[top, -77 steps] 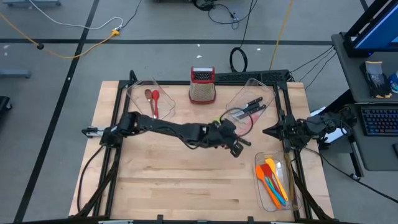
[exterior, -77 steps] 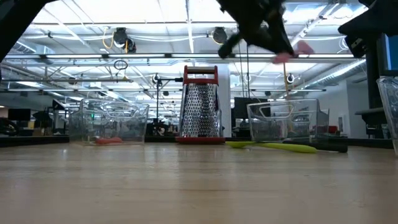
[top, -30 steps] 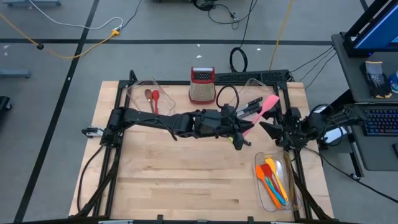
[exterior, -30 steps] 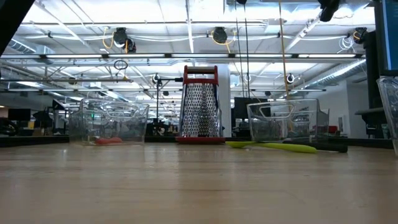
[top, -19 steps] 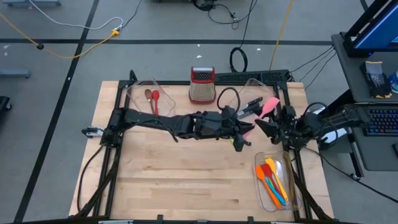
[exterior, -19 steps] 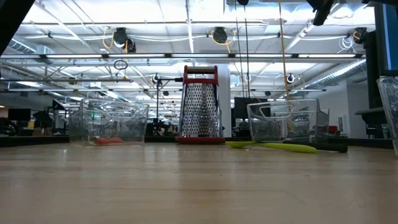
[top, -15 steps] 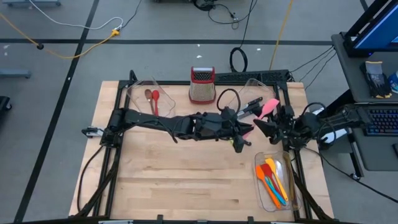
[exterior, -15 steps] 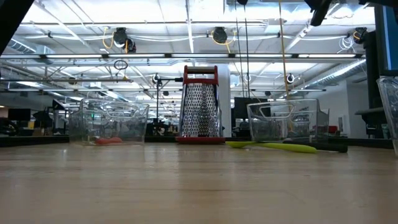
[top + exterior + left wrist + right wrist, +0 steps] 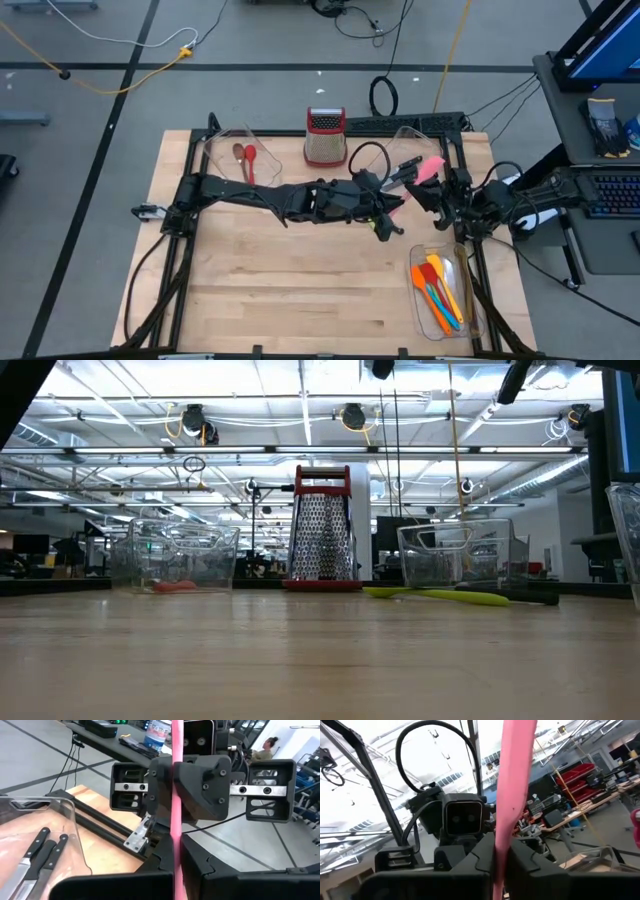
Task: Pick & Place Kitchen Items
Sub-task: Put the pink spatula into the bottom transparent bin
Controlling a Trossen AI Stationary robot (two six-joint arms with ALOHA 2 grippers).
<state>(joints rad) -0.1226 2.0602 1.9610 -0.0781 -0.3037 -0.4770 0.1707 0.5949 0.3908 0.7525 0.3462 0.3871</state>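
Both hands are clamped on the pink spatula (image 9: 424, 171), held in the air just right of the steel grater (image 9: 325, 137): left hand (image 9: 392, 207) and right hand (image 9: 432, 195) about level. If neither lets go, pulling apart could bend it or wrench it loose onto the worktop (image 9: 260, 290)

2 dark jointed arms (image 9: 270, 198), looped black cable (image 9: 365, 157), silver screws
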